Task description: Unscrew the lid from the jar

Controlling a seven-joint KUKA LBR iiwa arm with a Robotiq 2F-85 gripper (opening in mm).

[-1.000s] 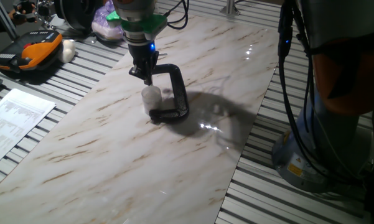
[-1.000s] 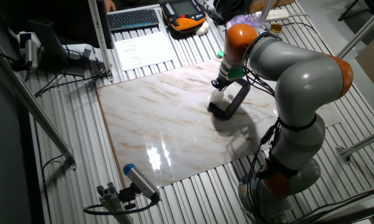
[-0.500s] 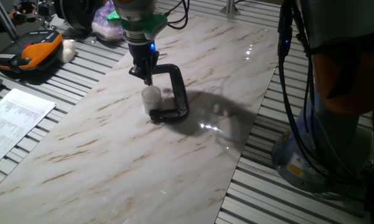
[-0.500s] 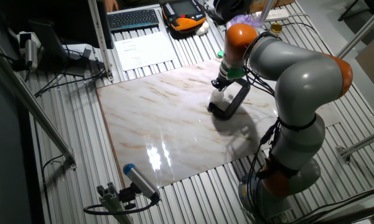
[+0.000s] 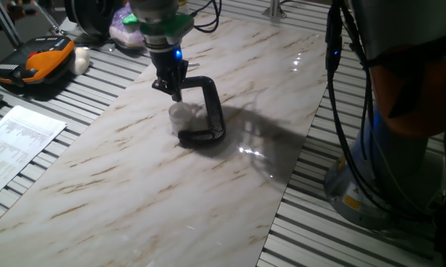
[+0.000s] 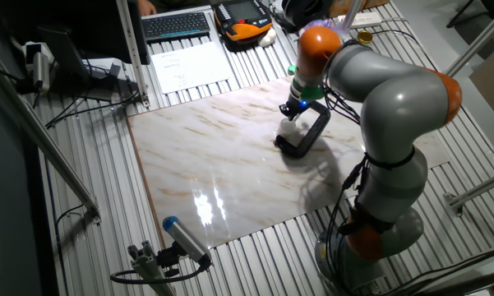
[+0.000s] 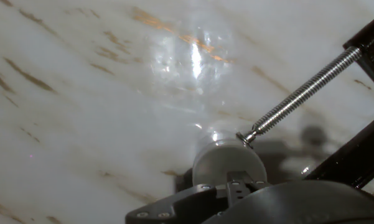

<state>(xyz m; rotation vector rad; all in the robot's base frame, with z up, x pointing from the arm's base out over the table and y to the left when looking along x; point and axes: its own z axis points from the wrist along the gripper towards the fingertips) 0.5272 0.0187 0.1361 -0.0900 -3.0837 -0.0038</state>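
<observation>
The jar (image 5: 182, 113) is a tiny clear cylinder standing on the marble board inside the black C-clamp (image 5: 211, 111). In the hand view the jar (image 7: 187, 59) shows as a round, whitish top by the gripper's tip. My gripper (image 5: 174, 93) hangs just above the jar and slightly left of it. The whitish round lid (image 7: 228, 163) sits on the jar, just below the gripper's tip (image 7: 233, 185). The clamp's metal screw (image 7: 299, 93) ends right beside the lid. In the other fixed view the gripper (image 6: 295, 111) is over the jar (image 6: 291, 128).
The marble board (image 5: 171, 185) lies on a slatted metal table. An orange-black device (image 5: 33, 63) and a printed sheet (image 5: 15, 144) lie to the left. A keyboard (image 6: 177, 25) is at the back. The arm's base (image 6: 378, 230) stands beside the board.
My gripper has stayed where it was. The jar below still looks white-topped; the lid is still on it.
</observation>
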